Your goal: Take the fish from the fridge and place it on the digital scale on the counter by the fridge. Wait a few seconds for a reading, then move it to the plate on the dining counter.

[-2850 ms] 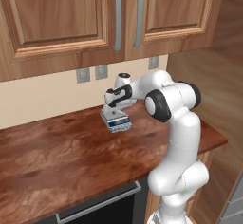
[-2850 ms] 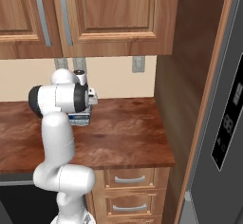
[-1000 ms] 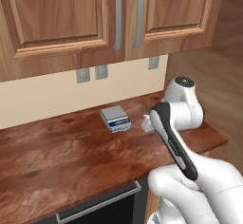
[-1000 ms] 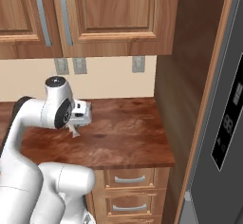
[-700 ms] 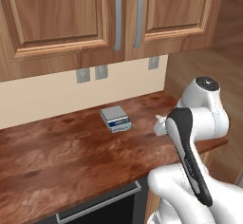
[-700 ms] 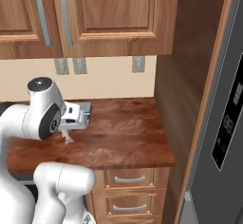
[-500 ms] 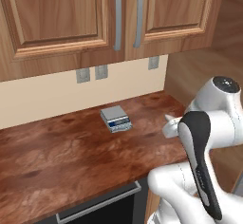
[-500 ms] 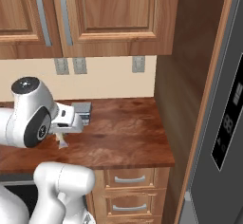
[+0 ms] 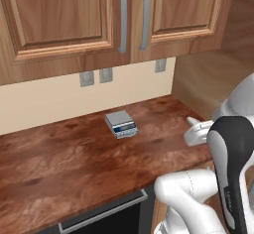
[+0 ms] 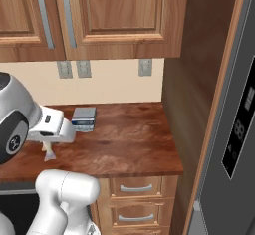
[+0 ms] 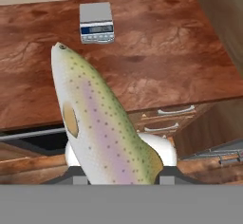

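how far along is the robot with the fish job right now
Done, it seems: the fish is out of the fridge. The scale on the counter sits bare. In hand: the gripper holds the fish, clear of the scale. Left: carrying it to the plate.

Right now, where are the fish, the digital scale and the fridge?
fish (image 11: 99, 123), hand view, mid-body.
digital scale (image 9: 120, 124), left base view, pale top.
fridge (image 10: 234, 144), right base view, grey door by its display.

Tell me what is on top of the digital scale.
Nothing: the digital scale shows a bare silvery top on the counter. The fish is clamped in the tool, away from it. What lies under the scale is hidden.
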Robot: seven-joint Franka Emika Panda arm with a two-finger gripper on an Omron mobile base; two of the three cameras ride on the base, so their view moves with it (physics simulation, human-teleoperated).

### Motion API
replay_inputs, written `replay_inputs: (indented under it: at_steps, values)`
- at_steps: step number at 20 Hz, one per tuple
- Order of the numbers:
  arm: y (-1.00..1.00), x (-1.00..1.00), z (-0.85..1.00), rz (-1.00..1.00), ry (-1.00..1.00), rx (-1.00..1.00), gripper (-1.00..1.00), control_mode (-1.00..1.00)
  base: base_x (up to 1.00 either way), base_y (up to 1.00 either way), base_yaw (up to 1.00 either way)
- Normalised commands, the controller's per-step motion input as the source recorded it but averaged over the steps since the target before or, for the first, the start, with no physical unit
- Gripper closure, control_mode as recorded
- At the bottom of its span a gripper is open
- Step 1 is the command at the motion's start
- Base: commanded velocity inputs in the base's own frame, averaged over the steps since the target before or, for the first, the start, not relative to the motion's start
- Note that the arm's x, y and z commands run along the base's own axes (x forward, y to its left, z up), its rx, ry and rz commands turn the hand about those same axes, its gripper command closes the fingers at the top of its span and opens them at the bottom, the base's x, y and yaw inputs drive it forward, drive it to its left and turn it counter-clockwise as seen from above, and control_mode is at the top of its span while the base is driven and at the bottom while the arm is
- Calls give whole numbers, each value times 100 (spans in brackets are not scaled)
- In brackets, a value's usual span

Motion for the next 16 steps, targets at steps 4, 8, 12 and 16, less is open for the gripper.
replay_inputs:
  at_steps: [4,8,12,16]
  values:
    - [0,0,0,0,0,0,100,-100,0,0,0]
    - [0,-38,0,0,1,0,100,100,-25,0,0]
    - [0,0,0,0,0,0,100,100,-100,4,6]
    - [0,0,0,0,0,0,100,100,-97,32,20]
